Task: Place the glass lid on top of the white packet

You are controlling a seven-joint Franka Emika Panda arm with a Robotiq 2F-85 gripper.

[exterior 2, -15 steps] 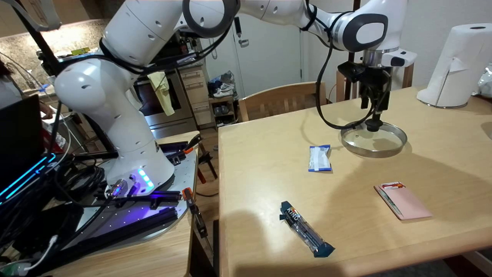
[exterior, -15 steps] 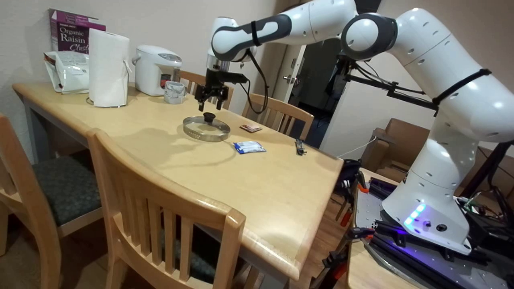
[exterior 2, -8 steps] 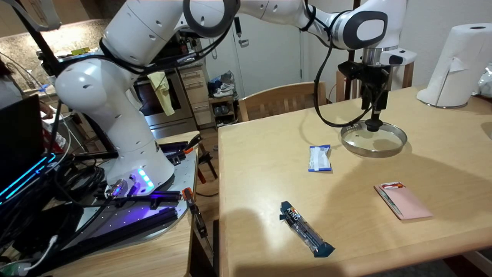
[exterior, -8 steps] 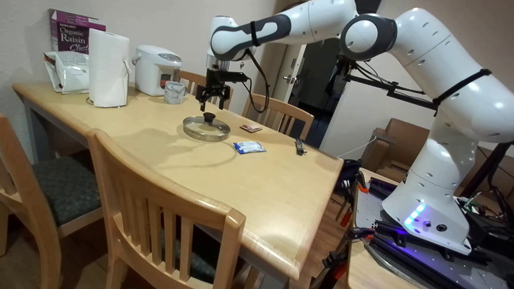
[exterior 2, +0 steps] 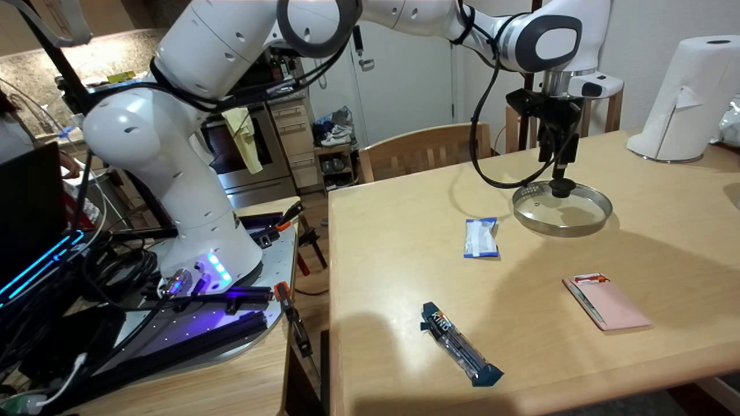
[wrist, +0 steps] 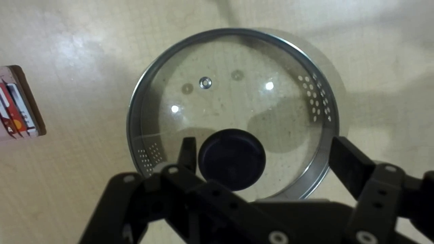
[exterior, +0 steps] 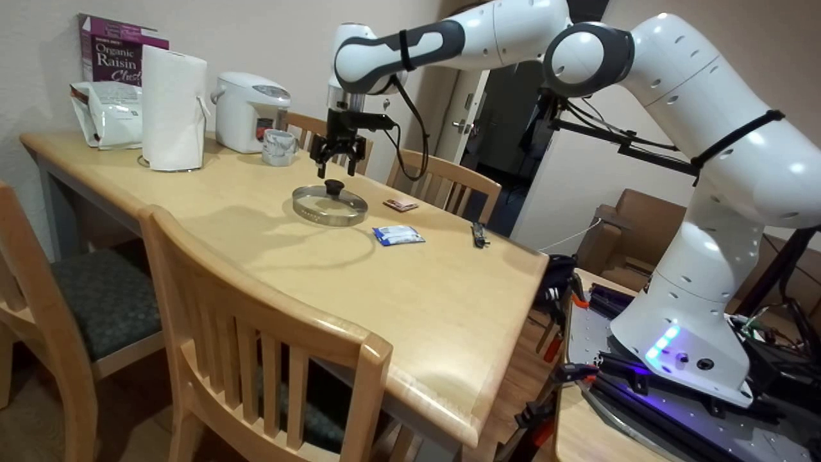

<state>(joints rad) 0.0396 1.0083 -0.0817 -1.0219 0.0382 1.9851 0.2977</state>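
The glass lid lies flat on the table, metal rim down and dark knob up, in both exterior views [exterior: 330, 217] [exterior 2: 555, 218] and in the wrist view [wrist: 230, 101]. The white packet with blue ends lies flat beside it, apart from the lid, in both exterior views [exterior: 399, 235] [exterior 2: 480, 238]. It is out of the wrist view. My gripper [exterior: 337, 171] is open and empty just above the lid, pointing down. In the wrist view its fingers [wrist: 265, 150] stand wide apart. The knob [wrist: 232, 160] shows between them, much closer to the left finger.
A pink card wallet [exterior 2: 608, 303] and a dark wrapped bar [exterior 2: 462, 345] lie on the table near the packet. A paper towel roll [exterior: 173, 109], water boiler [exterior: 249, 112] and grey cup [exterior: 279, 147] stand beyond the lid. Wooden chairs [exterior: 256, 308] flank the table.
My open gripper has shifted slightly sideways above the lid, a little to the left in both exterior views since half a second ago. The lid and packet have not moved.
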